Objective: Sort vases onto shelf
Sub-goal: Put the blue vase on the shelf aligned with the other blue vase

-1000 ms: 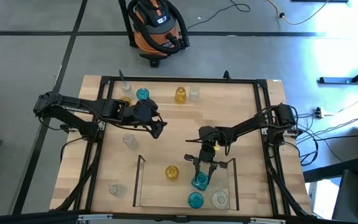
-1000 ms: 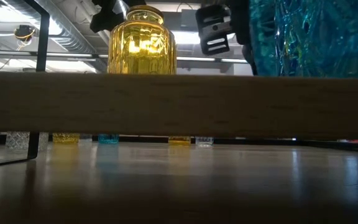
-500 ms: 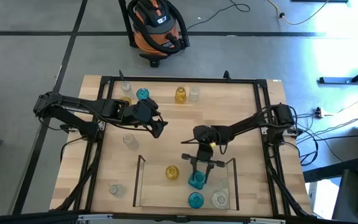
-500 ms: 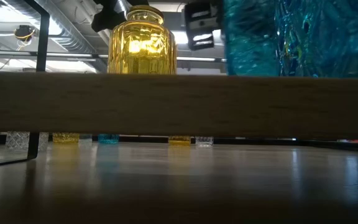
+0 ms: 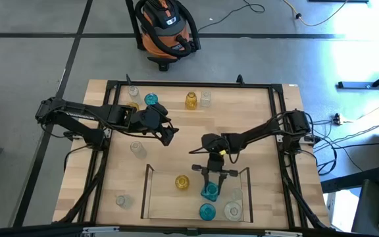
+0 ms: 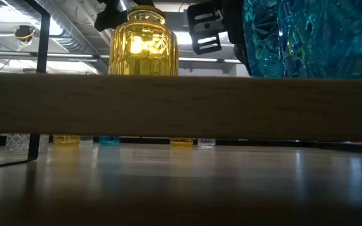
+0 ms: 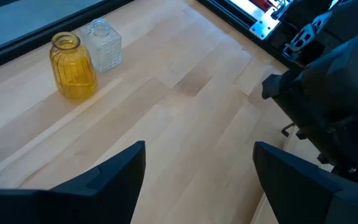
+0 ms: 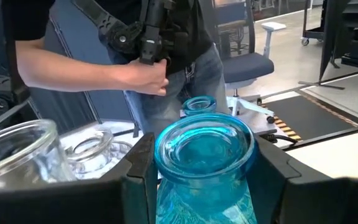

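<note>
- Since 1 s ago: right gripper w/ its teal vase has shifted a bit toward the left arm's side inside the shelf; left arm unchanged.
- Right gripper: fingers clamped on both sides of teal vase, narrow grip.
- Left gripper: jaws wide, holding nothing, over bare table behind the shelf.
- On shelf: amber vase, 2nd teal vase, clear vase.
- Back edge: 1 amber + 1 clear vase, just beside each other.

You get the whole table from straight overhead, a level table-height look, and two close wrist views; all but the left wrist share the teal vase.
</note>
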